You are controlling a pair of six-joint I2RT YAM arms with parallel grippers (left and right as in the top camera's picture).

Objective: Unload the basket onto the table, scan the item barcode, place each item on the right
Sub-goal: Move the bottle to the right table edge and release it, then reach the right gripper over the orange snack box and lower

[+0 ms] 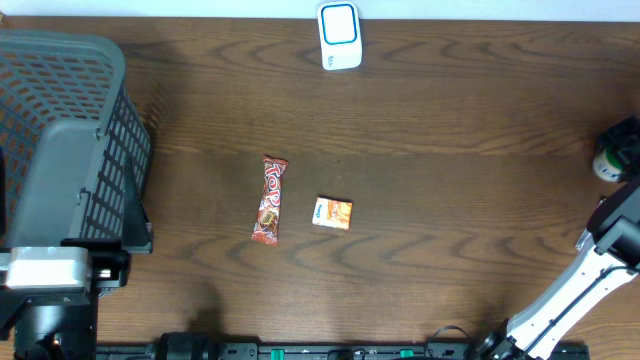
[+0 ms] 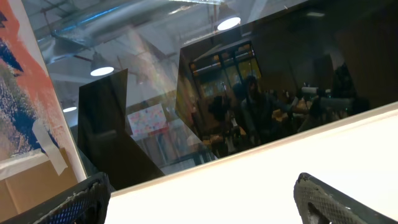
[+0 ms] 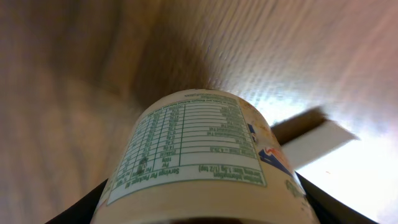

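The right hand [image 3: 205,210] is clamped on a cream tub [image 3: 199,143] (nutrition panel facing the wrist camera) at the table's [image 1: 450,110] right edge, seemingly lifted clear. The left hand [image 2: 202,202] gapes wide and empty by the grey basket [image 1: 60,80] at the left edge. The scanner [image 1: 339,36] stands at the far edge; a candy bar [image 1: 270,200] and small packet [image 1: 332,213] lie mid-table.

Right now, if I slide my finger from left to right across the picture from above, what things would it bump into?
gray basket → red candy bar → small orange packet → cream tub
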